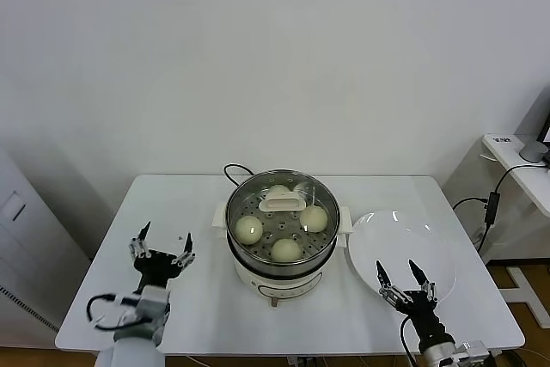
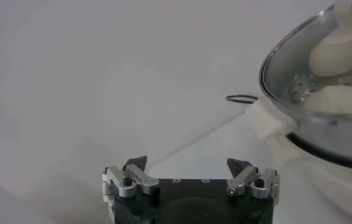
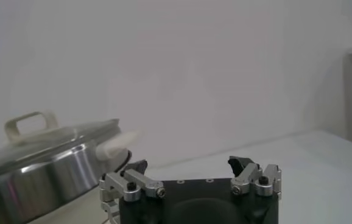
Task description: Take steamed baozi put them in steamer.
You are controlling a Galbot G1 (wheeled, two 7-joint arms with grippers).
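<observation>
The steel steamer point(image 1: 277, 266) stands mid-table on its white base with the glass lid point(image 1: 258, 188) and its white handle point(image 1: 283, 203) on top. Several cream-white baozi lie inside on the perforated floor, among them one on the left point(image 1: 249, 229), one in front point(image 1: 286, 249) and one on the right point(image 1: 314, 218). My left gripper point(image 1: 161, 251) is open and empty over the table left of the steamer. My right gripper point(image 1: 406, 281) is open and empty over the front of the white plate. The left wrist view shows the steamer point(image 2: 322, 137) with baozi point(image 2: 337, 56) under the lid.
A flat white plate point(image 1: 400, 242) lies bare right of the steamer. A black cord point(image 1: 234, 171) runs behind the steamer and shows in the left wrist view point(image 2: 242, 98). The right wrist view shows the steamer wall point(image 3: 39, 176). A side table stands at far right point(image 1: 520, 169).
</observation>
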